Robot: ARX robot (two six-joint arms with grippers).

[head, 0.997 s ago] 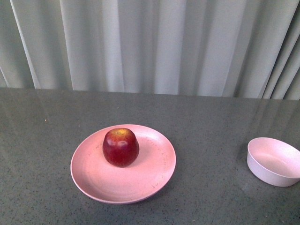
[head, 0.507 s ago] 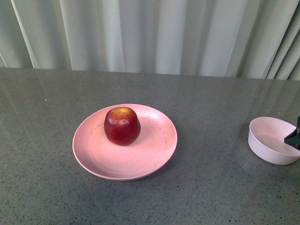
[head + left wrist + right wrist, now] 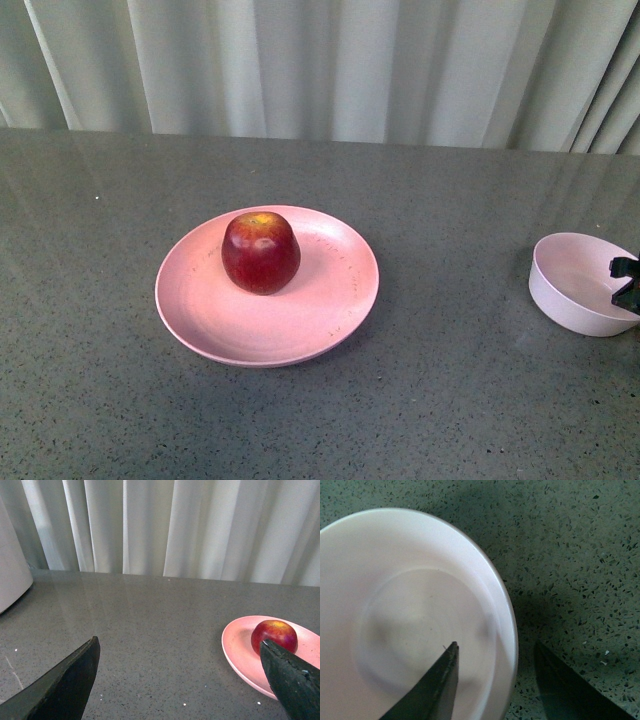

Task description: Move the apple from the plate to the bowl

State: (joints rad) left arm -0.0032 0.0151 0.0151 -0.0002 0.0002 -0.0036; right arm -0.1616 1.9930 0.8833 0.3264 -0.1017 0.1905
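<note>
The dark red apple (image 3: 261, 252) sits on the wide pink plate (image 3: 205, 325) left of the table's middle. The small pale bowl (image 3: 572, 285) stands empty at the far right. My right gripper (image 3: 626, 284) shows only as a black tip at the bowl's right rim. In the right wrist view the right gripper (image 3: 496, 647) is open, with one finger over the inside of the bowl (image 3: 395, 605) and the other outside its rim. My left gripper (image 3: 180, 680) is open and empty, low over the table, to the left of the plate (image 3: 240, 652) and apple (image 3: 274, 635).
A pale curtain (image 3: 320, 65) hangs behind the grey speckled table (image 3: 450, 400). In the left wrist view a white rounded object (image 3: 12, 575) stands at the table's far left.
The front view has tilted, so plate, apple and bowl sit higher in the picture. My right gripper has come into view at the bowl's right rim.
</note>
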